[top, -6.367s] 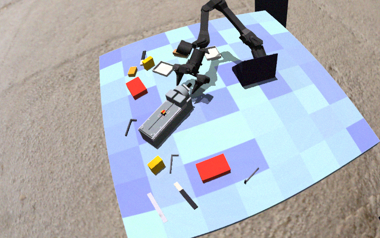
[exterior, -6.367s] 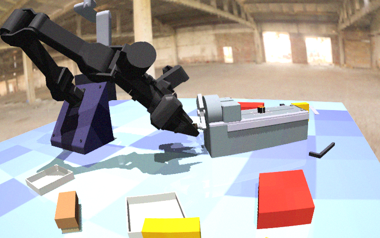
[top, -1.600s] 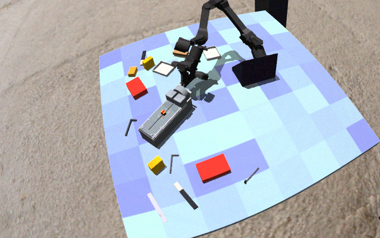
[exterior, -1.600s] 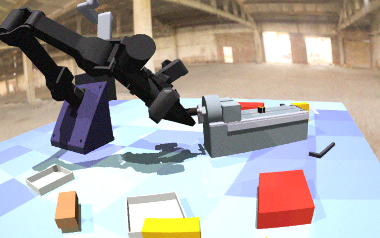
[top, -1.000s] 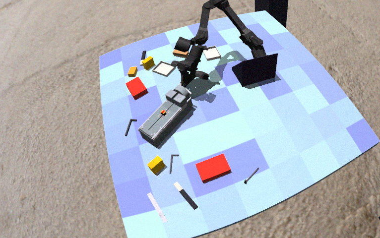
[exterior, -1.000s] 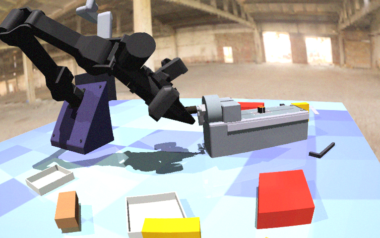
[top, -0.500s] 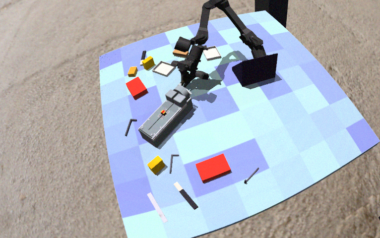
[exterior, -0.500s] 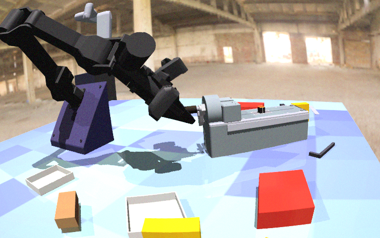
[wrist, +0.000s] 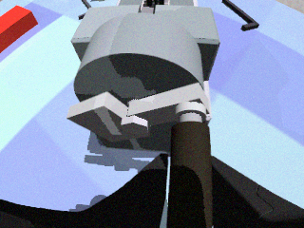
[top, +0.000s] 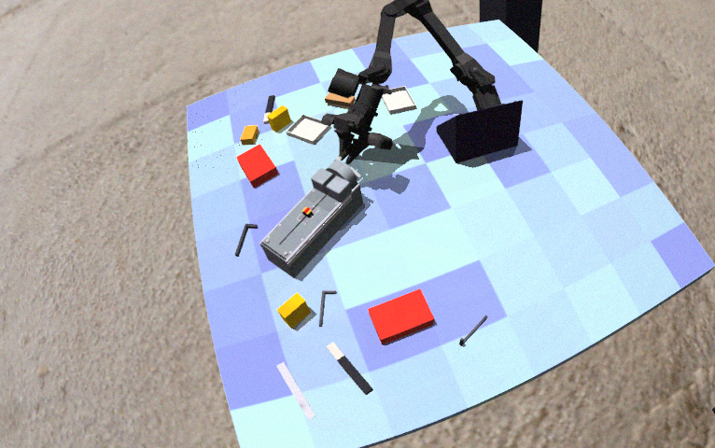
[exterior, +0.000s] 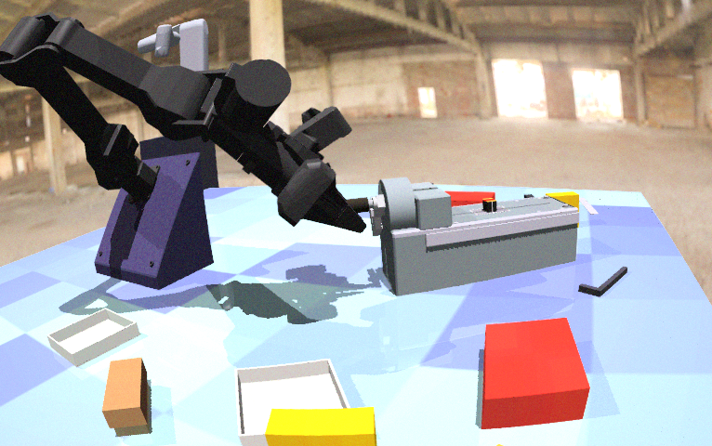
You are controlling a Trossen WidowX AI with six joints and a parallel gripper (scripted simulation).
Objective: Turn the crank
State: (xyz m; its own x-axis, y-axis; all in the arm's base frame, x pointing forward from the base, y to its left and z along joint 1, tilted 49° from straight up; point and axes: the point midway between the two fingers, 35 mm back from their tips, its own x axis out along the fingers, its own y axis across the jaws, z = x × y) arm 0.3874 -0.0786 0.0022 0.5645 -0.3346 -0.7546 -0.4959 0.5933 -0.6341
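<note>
The grey machine (top: 298, 231) (exterior: 481, 259) (wrist: 142, 35) has a round housing at its crank end. The crank's pale arm (wrist: 166, 102) lies across the housing face, with its dark handle (exterior: 357, 204) (wrist: 191, 142) at the right in the wrist view. My gripper (top: 345, 158) (exterior: 362, 225) (wrist: 185, 162) is slightly open around the handle. A thin light gap shows between the left finger and the handle. The slide's red pointer (top: 307, 211) (exterior: 484, 203) stands about midway along the top slot. The brass zero marks are too small to make out, so I cannot tell whether it is level.
A red block (top: 257, 164) (exterior: 534, 364) lies beside the machine, another red block (top: 400, 315) off its other long side. White trays (top: 308, 128) (top: 399, 100), an orange block (exterior: 125, 389) and yellow blocks (top: 279, 118) (top: 293, 309) lie around. A black hex key (top: 242, 239) (exterior: 603, 282) lies near the machine.
</note>
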